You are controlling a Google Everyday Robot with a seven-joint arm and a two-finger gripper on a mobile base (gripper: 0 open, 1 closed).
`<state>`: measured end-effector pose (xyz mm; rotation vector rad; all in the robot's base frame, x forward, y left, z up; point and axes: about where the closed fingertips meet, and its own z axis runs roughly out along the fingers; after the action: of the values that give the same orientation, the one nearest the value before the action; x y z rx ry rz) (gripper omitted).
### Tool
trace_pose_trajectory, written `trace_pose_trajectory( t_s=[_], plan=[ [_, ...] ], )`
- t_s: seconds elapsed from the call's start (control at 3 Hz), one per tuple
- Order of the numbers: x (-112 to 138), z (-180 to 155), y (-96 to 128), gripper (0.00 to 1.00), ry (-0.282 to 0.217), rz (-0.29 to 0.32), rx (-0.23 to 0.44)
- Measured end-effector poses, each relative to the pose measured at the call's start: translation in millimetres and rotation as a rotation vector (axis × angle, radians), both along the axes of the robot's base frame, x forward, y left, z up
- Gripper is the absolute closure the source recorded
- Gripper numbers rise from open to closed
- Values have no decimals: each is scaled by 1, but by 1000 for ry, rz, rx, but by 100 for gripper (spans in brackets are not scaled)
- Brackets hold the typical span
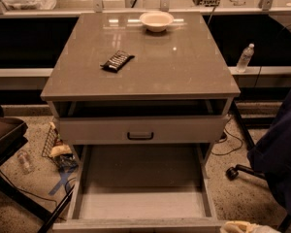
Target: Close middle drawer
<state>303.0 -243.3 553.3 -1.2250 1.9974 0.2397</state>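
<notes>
Claw (pixel 246 226) low right, just beside one pulled-out middle drawer (pixel 140 205).

Bowl (pixel 156 21), snack bar (pixel 117 60) on tabletop (pixel 184 69); water bottle (pixel 244 58) right

hand (pixel 247 226) low right | middle drawer (pixel 140 129) front unblocked | bottom drawer (pixel 140 205) juts below

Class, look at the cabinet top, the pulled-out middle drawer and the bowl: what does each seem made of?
Cabinet top: glossy grey laminate or stone, judging by its light reflections. Middle drawer: matte grey, perhaps painted metal or board; thin flat walls. Bowl: smooth off-white, ceramic or plastic. The tool, at the lower right edge, looks pale and soft-covered.
</notes>
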Motion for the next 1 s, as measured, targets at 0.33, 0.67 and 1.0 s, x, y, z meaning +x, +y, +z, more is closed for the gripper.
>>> trace_pose_trajectory(
  t_s=[0.33,0.67,1.0],
  plan=[
    [-11,-76,23,100,29,24,133],
    [-12,-110,37,100,48,43,196],
    [0,-129,55,100,46,86,222]
  ],
)
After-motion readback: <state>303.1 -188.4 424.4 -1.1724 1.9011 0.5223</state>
